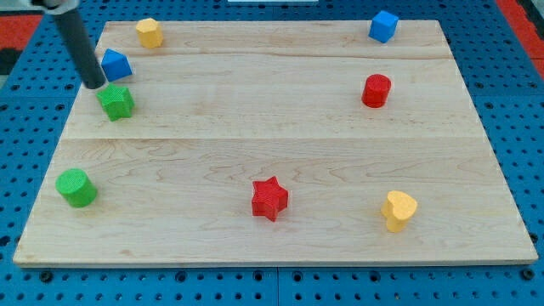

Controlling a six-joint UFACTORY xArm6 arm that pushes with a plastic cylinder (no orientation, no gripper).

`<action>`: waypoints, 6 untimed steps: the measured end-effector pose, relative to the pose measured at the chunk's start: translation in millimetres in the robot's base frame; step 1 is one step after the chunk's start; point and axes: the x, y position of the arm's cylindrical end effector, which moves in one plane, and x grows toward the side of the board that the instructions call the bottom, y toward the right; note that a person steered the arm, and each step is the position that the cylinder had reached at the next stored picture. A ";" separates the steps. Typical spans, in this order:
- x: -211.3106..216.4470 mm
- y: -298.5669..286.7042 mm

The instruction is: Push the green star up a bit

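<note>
The green star [116, 102] lies near the board's left edge, in the upper left part of the view. My tip [95, 84] is just above and left of the star, close to it or touching it. The dark rod rises from the tip toward the view's top left. A blue block [115, 65], roughly triangular, sits just above the star and right of my tip.
A yellow block [150, 32] lies at the top left. A blue cube [383, 26] lies at the top right, a red cylinder [376, 90] below it. A green cylinder [76, 188], a red star [270, 198] and a yellow heart [399, 210] lie along the bottom. The wooden board [255, 127] rests on a blue pegboard.
</note>
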 end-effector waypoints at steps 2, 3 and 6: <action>60.4 7.1; 58.2 46.5; 22.4 72.0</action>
